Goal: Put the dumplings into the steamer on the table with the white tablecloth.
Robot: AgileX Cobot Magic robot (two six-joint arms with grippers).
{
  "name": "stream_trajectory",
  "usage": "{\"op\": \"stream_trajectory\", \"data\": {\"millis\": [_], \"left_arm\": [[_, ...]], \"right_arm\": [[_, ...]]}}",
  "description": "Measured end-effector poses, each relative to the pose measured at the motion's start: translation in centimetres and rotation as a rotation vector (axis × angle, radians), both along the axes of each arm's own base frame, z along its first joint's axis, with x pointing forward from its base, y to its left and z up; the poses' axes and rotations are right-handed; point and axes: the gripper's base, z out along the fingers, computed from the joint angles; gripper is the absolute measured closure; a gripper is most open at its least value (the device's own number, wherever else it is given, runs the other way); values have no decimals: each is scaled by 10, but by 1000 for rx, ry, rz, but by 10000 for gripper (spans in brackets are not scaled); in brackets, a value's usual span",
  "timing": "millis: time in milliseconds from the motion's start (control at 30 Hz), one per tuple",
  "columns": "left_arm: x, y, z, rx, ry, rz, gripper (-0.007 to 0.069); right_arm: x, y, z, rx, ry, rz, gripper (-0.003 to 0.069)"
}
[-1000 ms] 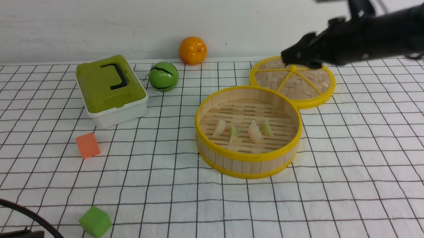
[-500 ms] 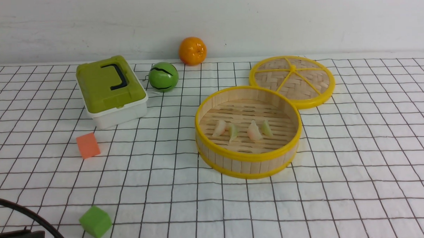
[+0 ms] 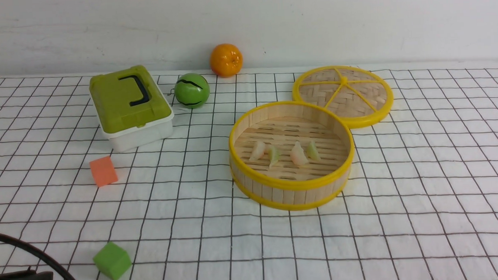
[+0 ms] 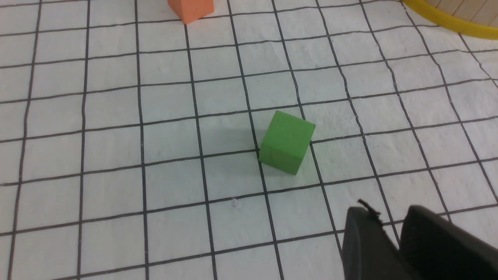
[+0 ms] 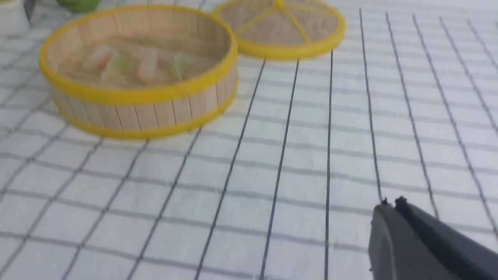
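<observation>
All four dumplings (image 3: 285,153) lie in a loose row across the slatted floor of the steamer (image 3: 292,183), pink ones and green ones alternating. Each stands roughly on edge, the right two with their long axes running from about five o'clock up to eleven, though they are too small to read finer than that. The steamer sits on the white tablecloth (image 3: 420,183) a little right of the table's middle, and its woven lid (image 3: 343,94) lies flat at about one o'clock from it, rims touching or nearly so.

Only the left arm reaches into the front view. The right gripper (image 5: 390,208) hangs low over bare cloth at roughly five o'clock from the steamer, its two dark fingers pressed together with nothing between them. The left gripper (image 4: 389,229) hovers over the near left part of the table (image 3: 185,225); its fingers stand slightly apart, a narrow gap between them, gripping nothing.

Just ahead of the left gripper rests a green cube (image 4: 287,142), with an orange cube (image 3: 103,171) farther on. At ten o'clock from the steamer sits a closed green-lidded box (image 3: 129,106), beside it a green ball (image 3: 191,90), and an orange (image 3: 226,60) by the wall.
</observation>
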Motion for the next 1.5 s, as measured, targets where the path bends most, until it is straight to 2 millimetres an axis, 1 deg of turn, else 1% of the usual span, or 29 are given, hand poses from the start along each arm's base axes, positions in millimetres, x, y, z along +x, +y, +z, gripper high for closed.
{"op": "stream_trajectory", "data": {"millis": [33,67,167,233,433,567,1400,1500], "left_arm": [[0,0,0,0,0,0,482],[0,0,0,0,0,0,480],[0,0,0,0,0,0,479],[0,0,0,0,0,0,477],[0,0,0,1,1,0,471],[0,0,0,3,4,2,468],[0,0,-1,9,12,5,451],[-6,3,-9,-5,-8,-7,451]], "right_arm": [[0,0,-3,-1,5,0,673],[-4,-1,-20,-3,49,-2,673],[-11,-2,-48,-6,130,-6,672],[-14,-2,-54,-8,145,-5,671],[-24,-5,-50,5,57,-28,671],[-36,-7,-44,18,-59,-52,671],[-37,-6,-43,42,-67,-51,659],[-37,-6,-43,44,-66,-52,652]]}}
